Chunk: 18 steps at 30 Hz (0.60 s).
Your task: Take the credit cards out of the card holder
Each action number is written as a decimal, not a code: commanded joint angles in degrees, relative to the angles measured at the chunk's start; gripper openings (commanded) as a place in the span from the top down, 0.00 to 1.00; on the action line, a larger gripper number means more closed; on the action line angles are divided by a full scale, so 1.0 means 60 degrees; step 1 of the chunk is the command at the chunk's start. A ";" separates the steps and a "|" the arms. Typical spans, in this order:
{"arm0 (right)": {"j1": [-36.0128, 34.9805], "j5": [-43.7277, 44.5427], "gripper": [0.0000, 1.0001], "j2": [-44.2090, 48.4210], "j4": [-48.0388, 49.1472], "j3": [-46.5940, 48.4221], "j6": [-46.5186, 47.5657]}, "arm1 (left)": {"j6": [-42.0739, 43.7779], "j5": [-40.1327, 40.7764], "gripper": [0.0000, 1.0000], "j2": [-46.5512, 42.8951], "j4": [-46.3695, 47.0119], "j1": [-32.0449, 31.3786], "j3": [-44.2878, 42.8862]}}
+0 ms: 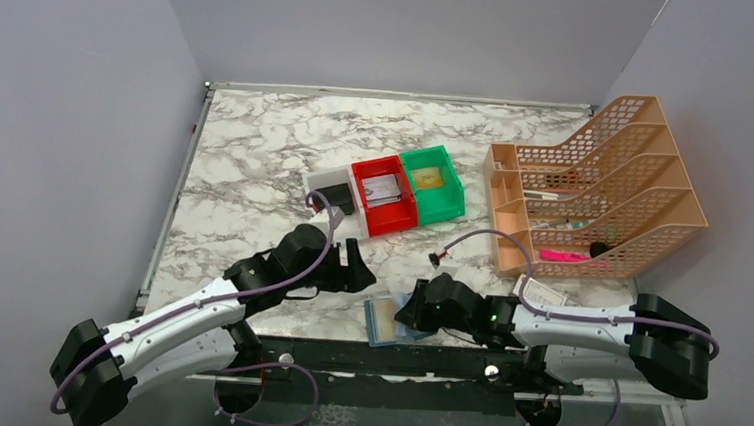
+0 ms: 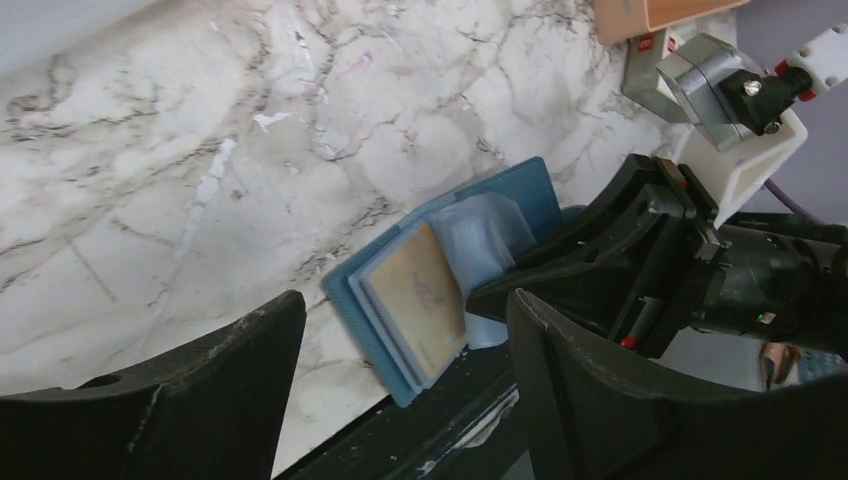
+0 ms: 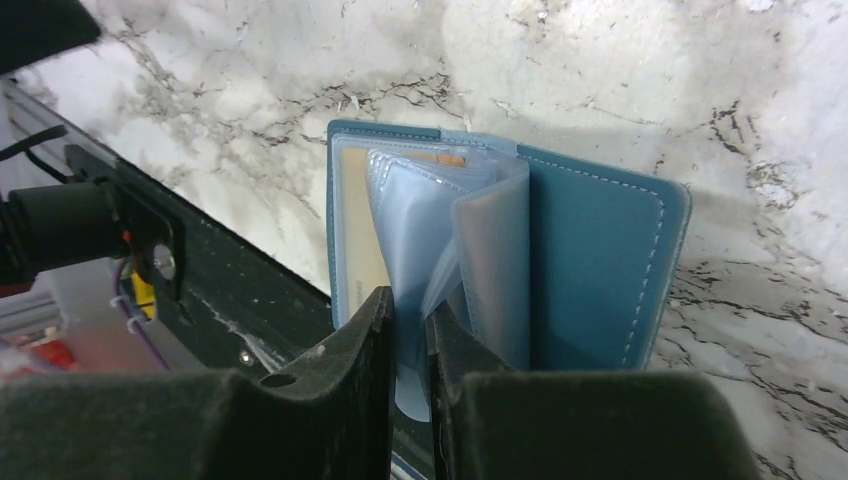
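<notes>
The card holder (image 1: pixel 382 321) (image 2: pixel 500 195) (image 3: pixel 600 250) lies open on the marble table (image 1: pixel 257 155) at 6 o'clock, right against the near edge. In the wrist views one corner is seen over the black rail (image 1: pixel 393 359) that runs along that edge. A tan card (image 2: pixel 420 290) (image 3: pixel 350 230) shows through the clear pockets on one half.

The right gripper (image 1: pixel 408 313) (image 2: pixel 490 290) (image 3: pixel 410 300) is brought in from 3 o'clock of the holder. Its jaws are drawn narrow, and one raised sleeve (image 3: pixel 415 230) is pinched between them. The other sleeves are fanned up beside it.

The left gripper (image 1: pixel 364 272) (image 2: pixel 405 300) is held at 11 o'clock of the holder, close by, with its jaws spread wide and nothing between them.

Three bins, white (image 1: pixel 332 192), red (image 1: pixel 384 195) and green (image 1: pixel 433 182), are set in a row at 12 o'clock, well apart from the holder. An orange rack (image 1: pixel 595 188) stands at 2 o'clock near the right wall. Bare marble is left between the holder and the bins, and a wider stretch from 9 to 11 o'clock up to the left and far walls. At 6 o'clock only the rail and the arm bases are found.
</notes>
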<state>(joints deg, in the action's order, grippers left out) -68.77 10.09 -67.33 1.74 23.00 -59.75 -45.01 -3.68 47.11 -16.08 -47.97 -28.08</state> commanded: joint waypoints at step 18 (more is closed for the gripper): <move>0.0421 -0.0469 0.81 0.0616 0.2142 -0.1637 -0.1491 | -0.2095 -0.0696 0.26 0.3348 0.5730 -0.1917 0.1015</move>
<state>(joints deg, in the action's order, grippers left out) -66.63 7.20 -65.04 13.96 14.85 -67.53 -55.29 -11.31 63.96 12.12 -57.87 -21.69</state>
